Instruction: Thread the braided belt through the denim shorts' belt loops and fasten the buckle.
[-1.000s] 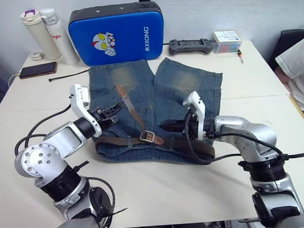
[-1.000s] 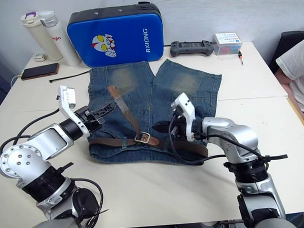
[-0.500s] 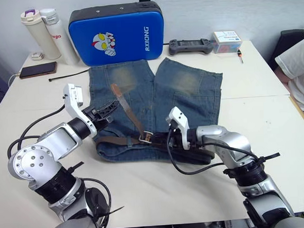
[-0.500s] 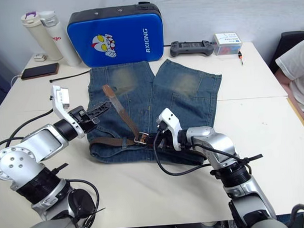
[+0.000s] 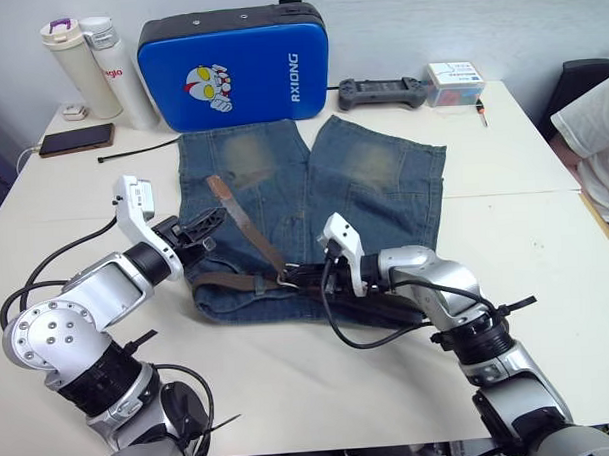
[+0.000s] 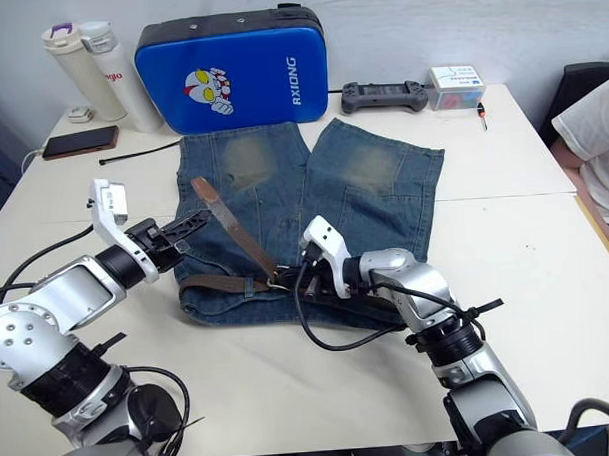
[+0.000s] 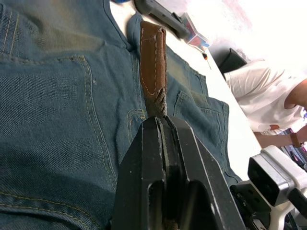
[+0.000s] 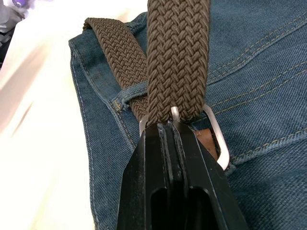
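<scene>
Both end effectors are pinched on the dark-brown braided belt [image 5: 246,228]: the left end effector [image 5: 207,229] near its tan tip, the right end effector [image 5: 298,276] at the silver rectangular buckle [image 8: 214,135]. On the faded blue denim shorts [image 5: 383,185], at 6 o'clock, threading appears done; fastening remains.

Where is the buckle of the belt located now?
The buckle lies on the denim shorts' waistband near its middle, right at the right gripper, with the braided belt running through it.
</scene>
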Controlling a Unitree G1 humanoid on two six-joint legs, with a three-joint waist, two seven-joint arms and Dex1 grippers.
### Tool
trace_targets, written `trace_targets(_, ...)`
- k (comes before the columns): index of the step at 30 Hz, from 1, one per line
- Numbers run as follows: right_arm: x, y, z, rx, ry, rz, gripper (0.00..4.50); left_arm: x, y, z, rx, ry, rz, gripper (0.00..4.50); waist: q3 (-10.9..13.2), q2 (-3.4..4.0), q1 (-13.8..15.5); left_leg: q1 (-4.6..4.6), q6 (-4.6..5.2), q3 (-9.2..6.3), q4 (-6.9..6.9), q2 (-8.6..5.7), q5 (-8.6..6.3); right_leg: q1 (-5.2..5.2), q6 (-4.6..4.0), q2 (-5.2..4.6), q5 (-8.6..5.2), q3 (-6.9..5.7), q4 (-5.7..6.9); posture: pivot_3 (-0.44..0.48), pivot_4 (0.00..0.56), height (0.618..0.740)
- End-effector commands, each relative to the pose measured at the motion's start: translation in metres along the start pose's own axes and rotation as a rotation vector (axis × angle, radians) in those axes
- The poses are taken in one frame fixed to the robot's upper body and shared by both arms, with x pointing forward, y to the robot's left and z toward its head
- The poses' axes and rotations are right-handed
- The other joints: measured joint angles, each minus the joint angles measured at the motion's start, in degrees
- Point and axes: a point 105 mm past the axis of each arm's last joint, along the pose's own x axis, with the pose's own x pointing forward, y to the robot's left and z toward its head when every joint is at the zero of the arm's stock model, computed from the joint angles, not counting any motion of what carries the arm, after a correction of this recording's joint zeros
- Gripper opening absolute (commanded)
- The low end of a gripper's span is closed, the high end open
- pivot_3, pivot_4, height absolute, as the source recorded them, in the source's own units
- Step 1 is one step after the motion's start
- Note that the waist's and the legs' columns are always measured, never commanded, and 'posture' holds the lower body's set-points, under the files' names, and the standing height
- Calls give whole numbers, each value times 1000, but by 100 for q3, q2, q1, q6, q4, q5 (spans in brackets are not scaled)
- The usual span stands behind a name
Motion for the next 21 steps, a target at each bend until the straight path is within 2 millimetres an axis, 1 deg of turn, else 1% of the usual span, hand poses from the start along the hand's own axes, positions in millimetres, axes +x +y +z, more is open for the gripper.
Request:
trace_targets(1,4,3,5,-22,-16,26,60,-10,-2,10,44,-44,5,0,0,0,-3,0,0,-1,0,0,0,0,0,0,0,0,0,0,150,740)
trace_targets(3,4,4,8,-19,-29,36,60,-11,-1,8,45,-41,10,0,0,0,-12,0,0,0,0,0,0,0,0,0,0,0,-1,0,150,740)
trace_targets(5,2,8,17,0,-66,71,60,-12,1,6,46,-34,18,0,0,0,-18,0,0,-1,0,0,0,0,0,0,0,0,0,0,150,740)
trace_targets(7,-3,19,33,33,-124,152,60,-13,2,4,44,-27,23,0,0,0,-26,0,-1,-1,-1,0,0,0,0,0,0,0,0,0,150,740)
trace_targets(9,-8,27,45,41,-156,195,60,-13,3,2,43,-20,25,0,0,0,-24,-1,0,-3,-1,0,0,0,0,-1,0,-2,-2,0,150,740)
trace_targets(13,-10,25,56,49,-184,183,60,-13,4,0,43,-14,31,0,0,0,-27,0,-1,-6,-2,0,-1,1,0,-1,0,-2,-2,0,150,740)
trace_targets(15,-8,23,58,37,-175,169,60,-13,4,2,42,-19,27,0,0,0,-25,0,-1,-6,-2,0,-1,1,0,-1,0,-2,-3,0,150,740)
trace_targets(17,-5,20,54,16,-148,149,60,-13,2,3,50,-22,21,0,0,0,-23,-1,-1,-6,-3,0,-2,1,0,-1,0,-2,-5,0,150,740)
trace_targets(21,3,9,37,-10,-80,86,60,-16,5,5,66,-17,45,0,0,0,-49,-1,-1,-4,-6,0,-2,0,0,-1,0,-2,-6,0,150,740)
